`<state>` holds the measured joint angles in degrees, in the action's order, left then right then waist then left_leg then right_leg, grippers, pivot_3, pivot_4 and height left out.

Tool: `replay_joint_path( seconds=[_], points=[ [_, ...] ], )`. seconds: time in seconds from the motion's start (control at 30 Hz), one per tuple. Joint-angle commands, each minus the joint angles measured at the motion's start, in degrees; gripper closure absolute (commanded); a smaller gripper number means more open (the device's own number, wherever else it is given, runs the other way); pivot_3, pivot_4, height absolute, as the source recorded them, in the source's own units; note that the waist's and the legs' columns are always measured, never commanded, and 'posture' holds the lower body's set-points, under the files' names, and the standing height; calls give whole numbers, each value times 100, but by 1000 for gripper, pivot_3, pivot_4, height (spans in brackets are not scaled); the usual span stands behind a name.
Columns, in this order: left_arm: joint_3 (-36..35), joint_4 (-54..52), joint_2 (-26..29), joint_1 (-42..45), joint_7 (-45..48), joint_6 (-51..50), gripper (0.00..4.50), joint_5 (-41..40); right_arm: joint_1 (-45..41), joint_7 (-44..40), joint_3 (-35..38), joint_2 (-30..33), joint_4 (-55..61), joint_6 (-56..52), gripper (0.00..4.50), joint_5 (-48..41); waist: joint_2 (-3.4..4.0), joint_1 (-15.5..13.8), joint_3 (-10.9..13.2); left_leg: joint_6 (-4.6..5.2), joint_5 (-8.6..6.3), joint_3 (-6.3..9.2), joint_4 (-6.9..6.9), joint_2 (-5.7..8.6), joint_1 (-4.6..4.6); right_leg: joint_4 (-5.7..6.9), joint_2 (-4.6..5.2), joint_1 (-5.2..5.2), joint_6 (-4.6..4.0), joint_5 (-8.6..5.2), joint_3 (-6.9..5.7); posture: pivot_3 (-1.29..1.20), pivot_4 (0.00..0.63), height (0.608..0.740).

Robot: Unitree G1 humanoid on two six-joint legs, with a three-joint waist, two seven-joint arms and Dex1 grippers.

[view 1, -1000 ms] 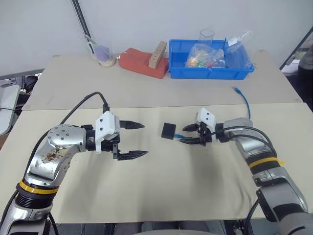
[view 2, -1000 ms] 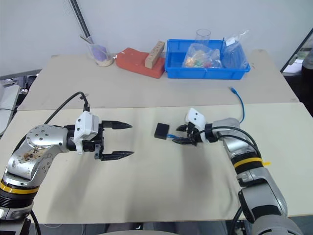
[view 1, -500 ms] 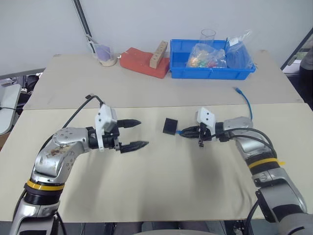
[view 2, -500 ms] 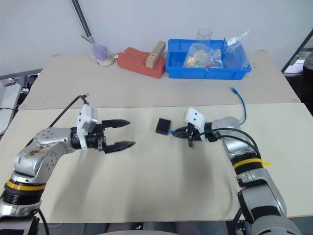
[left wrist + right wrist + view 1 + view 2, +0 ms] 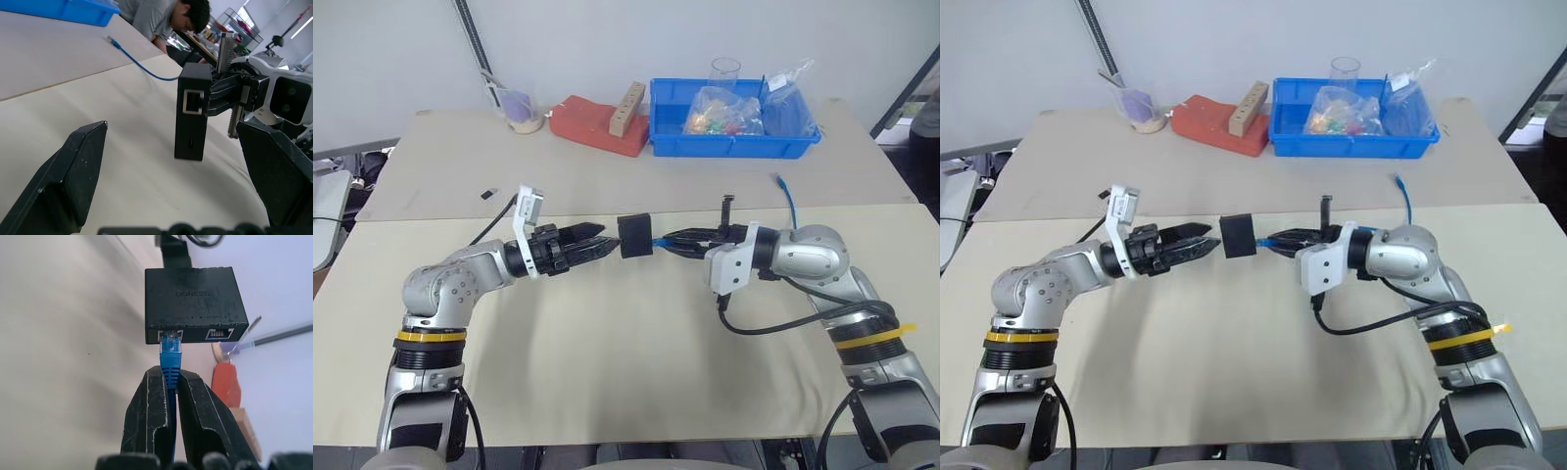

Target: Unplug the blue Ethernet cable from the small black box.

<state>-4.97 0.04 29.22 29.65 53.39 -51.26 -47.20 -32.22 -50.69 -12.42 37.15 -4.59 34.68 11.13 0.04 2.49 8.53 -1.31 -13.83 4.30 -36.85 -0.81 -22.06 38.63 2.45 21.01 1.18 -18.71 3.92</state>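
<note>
- Blue Ethernet cable (image 5: 170, 363): thin and bright blue, plug seated in one port of the small black box (image 5: 194, 303), boot pinched between the pressed-together fingers of the right gripper (image 5: 677, 241).
- Held above the table (image 5: 636, 362) between both arms, box hanging off the plug, just off the tips of the left gripper (image 5: 597, 245).
- Right wrist view: two ports along one edge, second one vacant, faint lettering on the matte top.
- Left wrist view: a further port on the facing side, left fingers (image 5: 68, 181) spread wide with the box between them, untouched; a person (image 5: 168, 17) bent over beyond the table.
- Head views: cable trailing back to a loose plug near the blue bin (image 5: 734, 147).
</note>
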Motion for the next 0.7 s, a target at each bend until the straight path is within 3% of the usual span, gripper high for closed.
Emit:
replay_joint_path(
  seconds=[0.03, 0.17, 0.27, 0.47, 0.5, 0.57, 0.63, 0.7],
  points=[
    [158, 31, -66, 246, 221, 73, 0, 49, -274, 286, 8, -57, 152, 254, 4467, 156, 0, -1, 0, -1, 0, 0, 0, 1, 0, 1, 0, 0, 0, 0, 0, 0, 150, 740],
    [241, 68, -84, 279, 341, 163, 0, 130, -339, 326, -55, -50, 84, 301, 4467, 165, 0, -1, 0, -2, 1, -1, 0, 1, -1, 0, 1, 0, 0, 0, 1, 0, 150, 740],
    [208, 108, -115, 285, 364, 217, 909, 171, -336, 328, -84, -36, 109, 317, 4500, 123, 0, -1, 0, -2, 1, -1, 0, 1, -1, 0, 1, 0, 0, 0, 1, 0, 150, 740],
    [207, 109, -111, 327, 530, 202, 3677, 188, -365, 317, -144, -55, 28, 345, 4500, 124, 0, -5, 0, -2, 1, -1, 0, 1, -2, -1, 1, 0, 0, 0, 1, 0, 150, 740],
    [218, 101, -109, 327, 552, 217, 3994, 208, -382, 283, -161, -58, 2, 327, 4500, 90, 0, -4, 0, -1, 1, 0, 0, 2, -1, -1, 1, 0, 0, 0, 1, 0, 150, 740],
    [269, 71, -85, 320, 592, 307, 3958, 311, -405, 131, -185, -55, 10, 174, 4500, -110, 0, -2, 0, -1, 1, -1, 0, 1, -1, -1, 1, 0, 0, 0, 1, 0, 150, 740],
    [392, -29, 18, 280, 771, 433, 3958, 446, -363, -354, -217, 19, 202, -457, 3510, -687, 0, -1, 0, -1, 1, -1, 0, 1, -1, -3, 1, 0, 0, 0, 1, 0, 150, 740],
    [563, -112, 156, 230, 1036, 675, 3958, 645, -319, -830, -215, 131, 424, -1228, 2875, -1223, 0, -1, 0, -1, 1, -1, 0, 1, -2, -6, 0, 0, 0, 0, 1, 0, 150, 740]
  ],
)
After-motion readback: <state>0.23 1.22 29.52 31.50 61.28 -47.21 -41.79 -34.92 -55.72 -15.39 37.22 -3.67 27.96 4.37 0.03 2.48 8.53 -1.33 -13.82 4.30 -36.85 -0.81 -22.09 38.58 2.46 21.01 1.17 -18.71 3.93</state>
